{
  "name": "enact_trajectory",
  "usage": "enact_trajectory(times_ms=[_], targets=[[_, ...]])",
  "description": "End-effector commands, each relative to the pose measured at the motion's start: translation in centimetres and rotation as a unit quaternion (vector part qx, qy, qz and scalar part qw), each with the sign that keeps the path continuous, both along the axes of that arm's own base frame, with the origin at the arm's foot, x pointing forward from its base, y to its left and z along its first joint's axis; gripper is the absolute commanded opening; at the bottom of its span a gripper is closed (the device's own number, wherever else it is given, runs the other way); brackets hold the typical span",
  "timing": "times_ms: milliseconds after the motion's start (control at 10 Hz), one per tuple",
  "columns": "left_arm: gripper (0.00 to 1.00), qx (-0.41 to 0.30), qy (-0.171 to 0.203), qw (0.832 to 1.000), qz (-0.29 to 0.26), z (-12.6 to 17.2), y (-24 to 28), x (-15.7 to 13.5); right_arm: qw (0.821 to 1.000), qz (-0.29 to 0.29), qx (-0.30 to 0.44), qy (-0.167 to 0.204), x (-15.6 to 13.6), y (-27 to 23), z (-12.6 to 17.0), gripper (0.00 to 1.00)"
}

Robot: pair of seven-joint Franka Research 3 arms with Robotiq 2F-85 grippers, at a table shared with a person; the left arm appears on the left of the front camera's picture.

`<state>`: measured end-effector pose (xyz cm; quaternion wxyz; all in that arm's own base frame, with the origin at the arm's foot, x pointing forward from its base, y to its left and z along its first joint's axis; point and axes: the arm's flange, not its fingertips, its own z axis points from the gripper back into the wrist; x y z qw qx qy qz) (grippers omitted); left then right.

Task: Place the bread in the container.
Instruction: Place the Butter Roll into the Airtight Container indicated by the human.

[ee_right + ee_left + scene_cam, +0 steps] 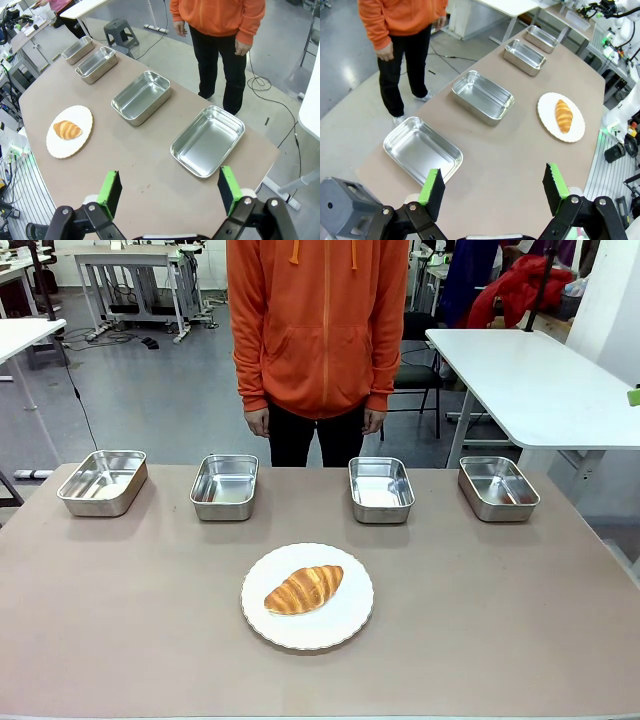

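Observation:
A golden-brown croissant [304, 589] lies on a round white plate [345, 625] at the middle front of the table; it also shows as the croissant [564, 115] in the left wrist view and the croissant [67, 130] in the right wrist view. Four identical steel trays stand in a row behind it, all looking bare inside: tray [102, 482], tray [224, 486], tray [381, 489] and tray [497, 487]. My left gripper [493, 185] hangs open high above the table's left end. My right gripper [170, 188] is open above the right end. Neither holds anything.
A person in an orange hoodie [318, 320] stands at the far edge, hands down at the sides. A white table [535, 380] stands behind at the right. The brown tabletop [120, 620] has free room on both sides of the plate.

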<state>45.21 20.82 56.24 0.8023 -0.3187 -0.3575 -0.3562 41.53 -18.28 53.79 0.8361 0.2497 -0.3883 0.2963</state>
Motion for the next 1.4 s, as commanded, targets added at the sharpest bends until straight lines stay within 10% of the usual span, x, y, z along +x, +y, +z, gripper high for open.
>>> enact_trajectory(times_ms=[0, 1300], targets=[[1.0, -0.001, -0.007, 1.0, -0.002, 0.27, -0.06, -0.13, 1.0, 0.003, 0.007, -0.009, 0.09, 0.14, 0.03, 1.0], [1.0, -0.001, -0.007, 1.0, -0.002, 0.27, -0.06, -0.13, 1.0, 0.003, 0.007, -0.009, 0.09, 0.14, 0.03, 1.0]])
